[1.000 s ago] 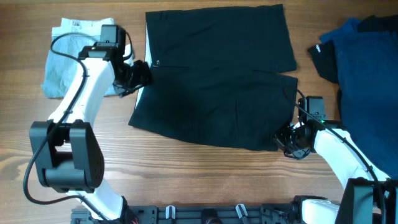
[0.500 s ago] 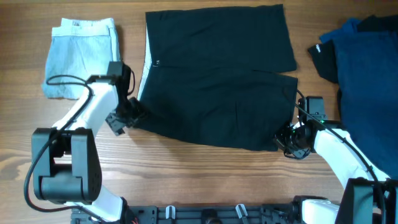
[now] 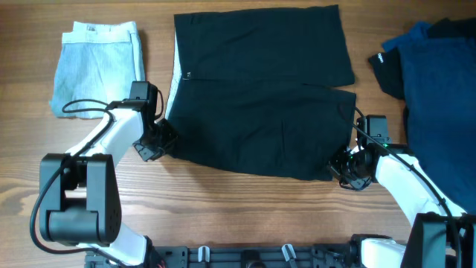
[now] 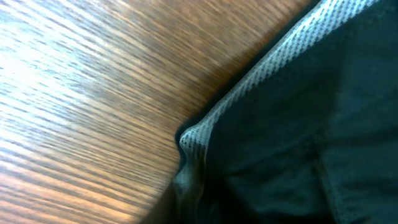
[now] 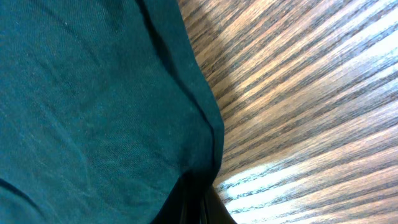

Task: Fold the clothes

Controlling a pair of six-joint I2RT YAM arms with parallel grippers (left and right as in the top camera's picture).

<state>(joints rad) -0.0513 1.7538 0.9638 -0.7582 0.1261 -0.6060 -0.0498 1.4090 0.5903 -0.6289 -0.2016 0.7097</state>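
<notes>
On the table point(image 3: 245, 216), left to right:

- Far left corner: one folded pale grey garment point(image 3: 95, 68), lying apart.
- Next: the left end effector point(image 3: 154, 141), low at the near left corner of the black shorts point(image 3: 260, 97), by their white mesh trim point(image 4: 261, 78). It is narrow.
- Centre: the black shorts, spread flat.
- At their near right corner: the right end effector point(image 3: 344, 170), closed on the hem.
- Far right edge: a small black item point(image 3: 387, 68) touching a blue garment point(image 3: 439, 104).
</notes>
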